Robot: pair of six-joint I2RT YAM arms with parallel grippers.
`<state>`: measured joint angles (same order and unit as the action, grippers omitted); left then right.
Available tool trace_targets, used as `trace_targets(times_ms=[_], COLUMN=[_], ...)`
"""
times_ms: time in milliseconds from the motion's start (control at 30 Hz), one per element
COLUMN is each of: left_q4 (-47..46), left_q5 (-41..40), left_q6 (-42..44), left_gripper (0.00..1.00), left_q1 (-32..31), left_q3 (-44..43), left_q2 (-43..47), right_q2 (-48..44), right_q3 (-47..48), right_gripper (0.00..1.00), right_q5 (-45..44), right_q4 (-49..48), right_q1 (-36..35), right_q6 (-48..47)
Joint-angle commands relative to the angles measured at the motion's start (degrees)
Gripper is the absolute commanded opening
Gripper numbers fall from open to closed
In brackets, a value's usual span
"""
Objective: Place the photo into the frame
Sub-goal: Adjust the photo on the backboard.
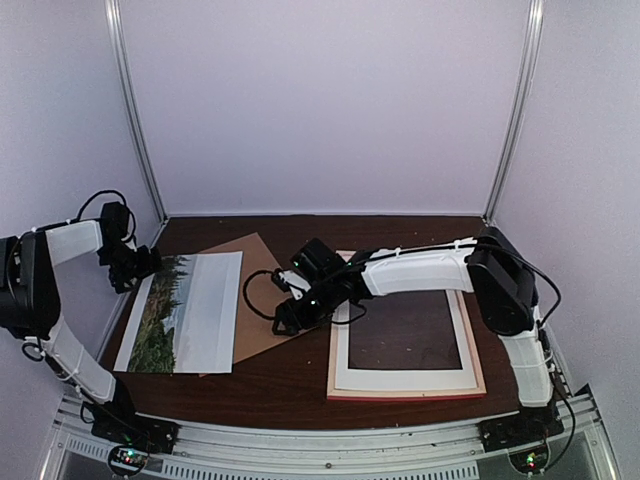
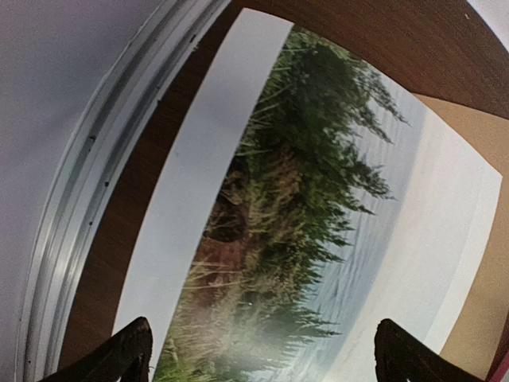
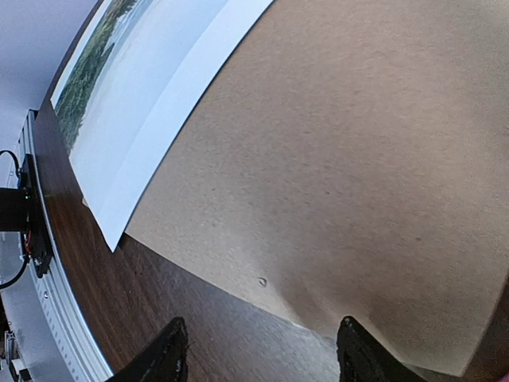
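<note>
Soft, even light from above fills the top external view, leaving the pale walls faintly lilac, the dark brown table [image 1: 290, 385] free of glare, and only weak shadows beneath the arms. The left wrist view bows hard at its edges, bending the metal rail [image 2: 95, 183] at left; the photo [image 2: 302, 223] looks soft, and the black fingertips [image 2: 119, 354] at the bottom are blurred. The right wrist view is sharper across the brown backing board [image 3: 358, 159], though stretched toward its corners.

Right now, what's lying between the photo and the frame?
The brown backing board, partly under the photo, then a strip of bare table. The top view shows it.
</note>
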<state>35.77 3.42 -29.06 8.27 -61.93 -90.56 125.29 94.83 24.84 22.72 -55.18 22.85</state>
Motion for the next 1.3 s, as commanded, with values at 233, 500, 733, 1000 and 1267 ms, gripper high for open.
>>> trace_targets(times_ms=[233, 500, 733, 1000, 1267], left_q4=[7.7, 8.3, 7.9, 3.0, -5.1], left_q5=[-1.3, -2.5, -2.3, 4.1, 5.2], left_q6=[7.3, 8.7, 8.0, 4.1, -0.5], left_gripper=[0.98, 0.98, 0.98, 0.95, 0.91], left_q1=[6.3, 6.5, 6.5, 6.2, -0.5], left_q3=[-10.1, -12.2, -11.5, -3.2, 8.6], left_q2=[-12.2, -19.0, -21.5, -19.6, -11.3], right_q2=[5.6, 5.2, 2.7, 2.6, 3.4], right_q3=[3.2, 1.0, -0.6, -0.8, 2.2], right_gripper=[0.64, 0.64, 0.64, 0.64, 0.64], right_q5=[6.4, 8.2, 7.3, 7.3, 5.3], right_q4=[-6.0, -8.3, -8.8, -7.0, -4.0], right_q1=[-1.5, -1.5, -1.5, -1.2, -1.1], right_q6=[1.8, 3.0, 2.4, 2.1, 3.4])
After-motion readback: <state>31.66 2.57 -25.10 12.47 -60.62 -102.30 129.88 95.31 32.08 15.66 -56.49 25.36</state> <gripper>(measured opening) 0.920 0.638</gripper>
